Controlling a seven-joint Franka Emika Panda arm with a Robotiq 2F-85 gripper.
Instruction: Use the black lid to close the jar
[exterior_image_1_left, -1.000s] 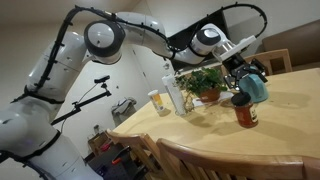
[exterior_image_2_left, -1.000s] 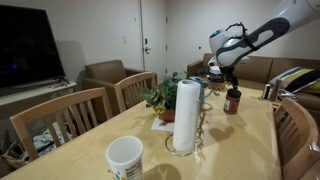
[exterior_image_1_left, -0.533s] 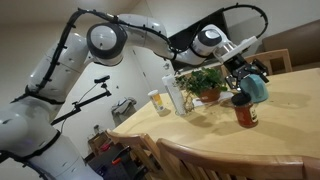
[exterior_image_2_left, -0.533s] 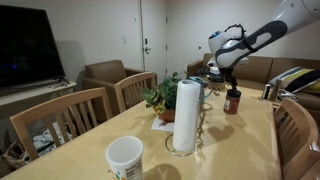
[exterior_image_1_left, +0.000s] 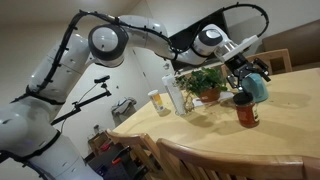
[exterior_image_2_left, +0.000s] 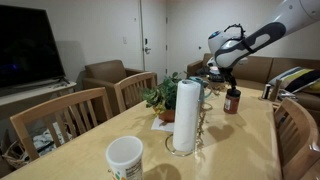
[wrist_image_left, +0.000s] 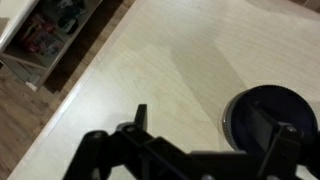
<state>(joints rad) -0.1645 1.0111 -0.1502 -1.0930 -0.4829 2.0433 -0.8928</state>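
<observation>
Wrist view first: the claw is filling the bottom edge, jaws standing wide apart and gripping nothing that shows. Just past it, the black lid is lying at about 3 o'clock from the claw's midline, partly hidden behind the finger on that side. It is a flat, round, matte disc with no long axis, so approach angle is mattering little.

Judging by both exterior views, the lid is sitting on the mouth of the jar under the wrist. Whether it is seated square is too small to tell. The jar is showing clear glass, dark reddish contents and a label band.

The pale wood-grain table is spreading beneath.

The next move is probably calling for a shift toward 3 o'clock to centre the jaws over the disc.

Farther off, the teal pitcher is standing just beside the jar, with a leafy plant at its 9 o'clock.
</observation>
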